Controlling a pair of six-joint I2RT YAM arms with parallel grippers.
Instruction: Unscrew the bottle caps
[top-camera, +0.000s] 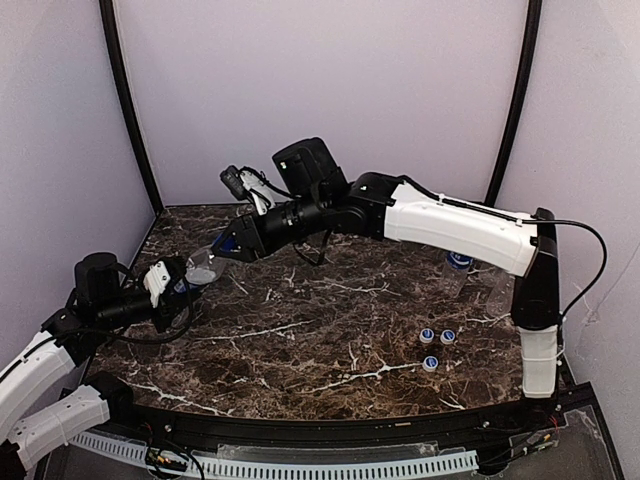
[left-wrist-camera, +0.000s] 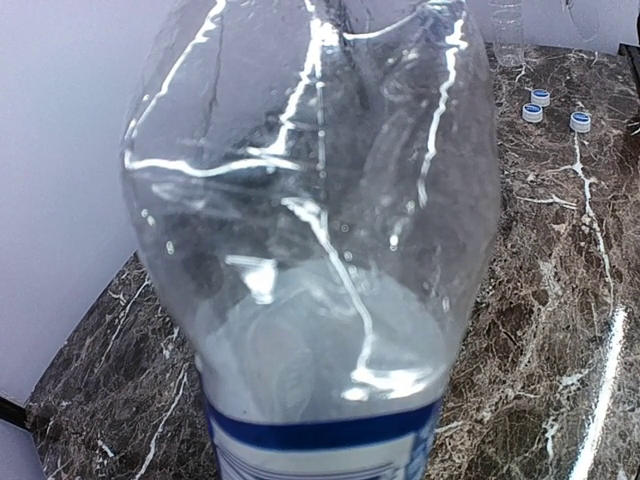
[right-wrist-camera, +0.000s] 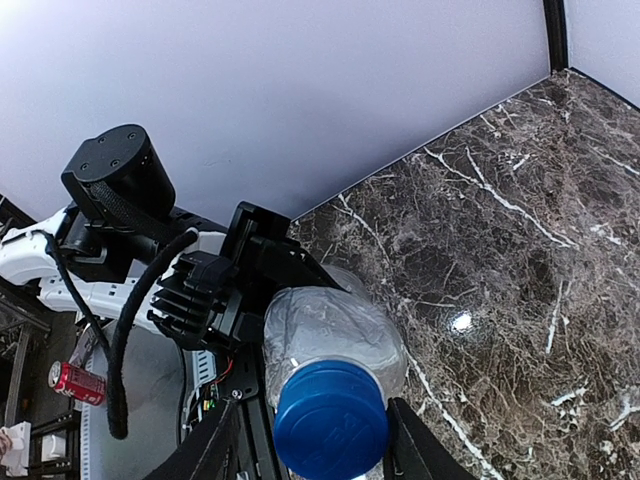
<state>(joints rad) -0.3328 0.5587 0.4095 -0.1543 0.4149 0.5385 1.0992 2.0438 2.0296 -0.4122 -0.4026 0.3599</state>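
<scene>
A clear bottle (top-camera: 200, 268) with a dark blue label band (left-wrist-camera: 320, 435) hangs tilted over the table's left side. My left gripper (top-camera: 183, 282) is shut on its lower body; its fingers are hidden behind the bottle (left-wrist-camera: 310, 230) in the left wrist view. The bottle's blue cap (right-wrist-camera: 331, 420) points at my right wrist camera. My right gripper (right-wrist-camera: 312, 420) straddles this cap: the right finger (right-wrist-camera: 408, 445) is against the cap's edge, and the left finger (right-wrist-camera: 215, 450) stands a small gap off it. In the top view my right gripper (top-camera: 222, 252) is at the bottle's neck.
Three loose blue-and-white caps (top-camera: 434, 344) lie on the marble table (top-camera: 330, 340) at the right front, also visible in the left wrist view as caps (left-wrist-camera: 550, 110). An open labelled bottle (top-camera: 460, 266) stands behind them. Pale walls enclose the back and sides.
</scene>
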